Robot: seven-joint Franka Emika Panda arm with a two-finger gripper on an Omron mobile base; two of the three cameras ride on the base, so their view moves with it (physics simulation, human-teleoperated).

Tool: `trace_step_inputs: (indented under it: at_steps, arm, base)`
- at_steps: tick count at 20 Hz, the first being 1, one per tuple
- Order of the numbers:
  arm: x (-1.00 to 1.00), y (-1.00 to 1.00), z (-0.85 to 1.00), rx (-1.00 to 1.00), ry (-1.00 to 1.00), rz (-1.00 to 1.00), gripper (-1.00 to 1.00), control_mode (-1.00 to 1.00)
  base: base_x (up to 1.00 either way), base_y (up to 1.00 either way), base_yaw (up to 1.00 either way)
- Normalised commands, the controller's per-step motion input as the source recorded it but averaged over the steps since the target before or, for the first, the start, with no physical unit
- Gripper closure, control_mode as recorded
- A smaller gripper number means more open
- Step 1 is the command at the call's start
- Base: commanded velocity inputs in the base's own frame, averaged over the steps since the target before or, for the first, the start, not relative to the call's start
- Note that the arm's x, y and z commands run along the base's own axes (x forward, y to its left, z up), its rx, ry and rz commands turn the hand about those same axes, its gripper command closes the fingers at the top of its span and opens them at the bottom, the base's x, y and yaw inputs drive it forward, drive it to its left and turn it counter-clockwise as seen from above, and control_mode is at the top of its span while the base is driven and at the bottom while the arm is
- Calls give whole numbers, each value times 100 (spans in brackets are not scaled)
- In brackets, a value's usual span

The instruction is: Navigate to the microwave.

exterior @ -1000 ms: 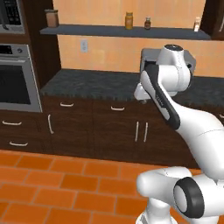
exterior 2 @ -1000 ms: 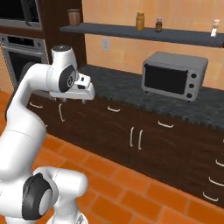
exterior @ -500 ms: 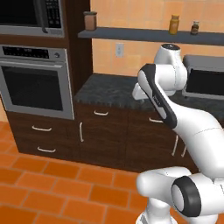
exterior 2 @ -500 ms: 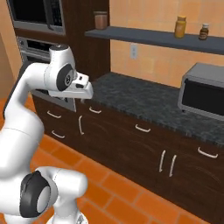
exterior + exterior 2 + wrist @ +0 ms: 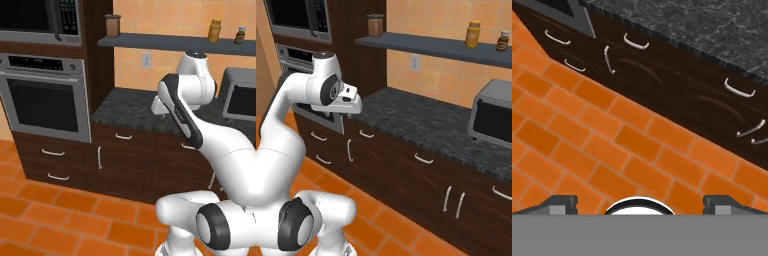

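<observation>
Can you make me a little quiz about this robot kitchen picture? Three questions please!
1. True or false: the microwave is built in above the wall oven.
2. How many jars stand on the shelf in the right base view? A) one B) three C) five
3. Fill in: in the hand view the pincer points down at the orange ____ floor.

Key: 1 true. 2 B: one brown jar, one yellow jar, one small dark jar. 3 tiled.
</observation>
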Motion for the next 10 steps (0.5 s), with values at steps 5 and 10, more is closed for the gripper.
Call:
trace_step_inputs:
  at_steps: [5, 10]
  arm:
    - [0, 0, 0, 0, 0, 0, -100, 100]
    - [0, 0, 0, 0, 0, 0, -100, 100]
  base:
    - [100, 98, -9]
    - [100, 97, -18]
